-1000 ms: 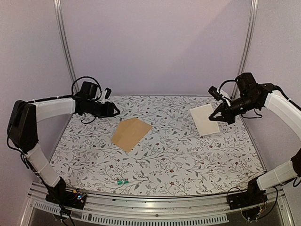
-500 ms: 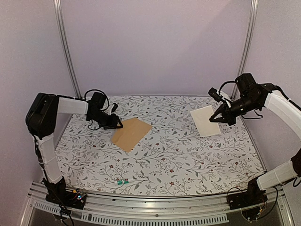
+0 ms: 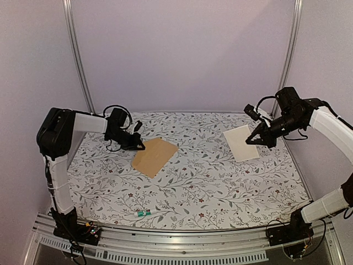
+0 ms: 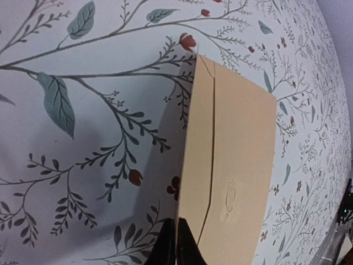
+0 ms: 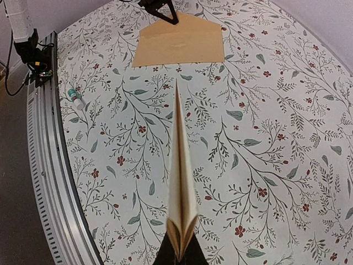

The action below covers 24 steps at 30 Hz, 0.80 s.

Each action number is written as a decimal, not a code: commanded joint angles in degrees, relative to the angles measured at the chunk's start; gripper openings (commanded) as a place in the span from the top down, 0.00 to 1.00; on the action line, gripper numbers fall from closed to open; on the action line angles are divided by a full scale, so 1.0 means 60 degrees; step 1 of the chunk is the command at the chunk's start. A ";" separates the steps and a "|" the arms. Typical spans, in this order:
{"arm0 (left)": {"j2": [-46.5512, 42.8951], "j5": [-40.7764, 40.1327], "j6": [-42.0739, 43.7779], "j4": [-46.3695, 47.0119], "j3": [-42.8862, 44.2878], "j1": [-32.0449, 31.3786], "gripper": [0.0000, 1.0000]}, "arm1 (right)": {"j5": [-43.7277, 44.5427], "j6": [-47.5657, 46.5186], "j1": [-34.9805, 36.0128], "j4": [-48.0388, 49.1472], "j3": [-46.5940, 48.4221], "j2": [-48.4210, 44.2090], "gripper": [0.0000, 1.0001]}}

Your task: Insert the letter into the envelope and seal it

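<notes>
The tan envelope (image 3: 154,156) lies flat on the flowered table, left of centre. My left gripper (image 3: 140,147) sits low at its far-left corner. In the left wrist view the envelope (image 4: 237,160) fills the right half, its left edge casts a shadow, and the left gripper (image 4: 176,245) is shut with that edge between its black fingertips. My right gripper (image 3: 258,139) hangs above the table's right side, shut on the cream letter (image 3: 241,142). From the right wrist the folded letter (image 5: 181,182) shows edge-on, pointing toward the envelope (image 5: 179,40).
A small green-and-white tube (image 3: 144,212) lies near the table's front edge, also visible as the tube (image 5: 76,99) in the right wrist view. An aluminium rail (image 3: 182,248) runs along the front. Metal posts (image 3: 77,55) stand at the back corners.
The left arm swung in and down to the envelope's far-left corner, and its jaws went from open to shut there. The right arm and the letter barely moved.
</notes>
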 commanded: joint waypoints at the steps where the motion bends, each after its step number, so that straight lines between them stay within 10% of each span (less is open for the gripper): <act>1: 0.0051 0.0731 0.0437 -0.0124 0.0475 0.0019 1.00 | 0.0233 -0.0152 -0.0013 -0.0100 0.0061 0.0022 1.00; 24: 0.0706 0.4180 0.2236 -0.2144 0.2768 -0.4207 1.00 | 0.0994 -0.1689 0.0051 -0.1211 0.1581 0.0153 1.00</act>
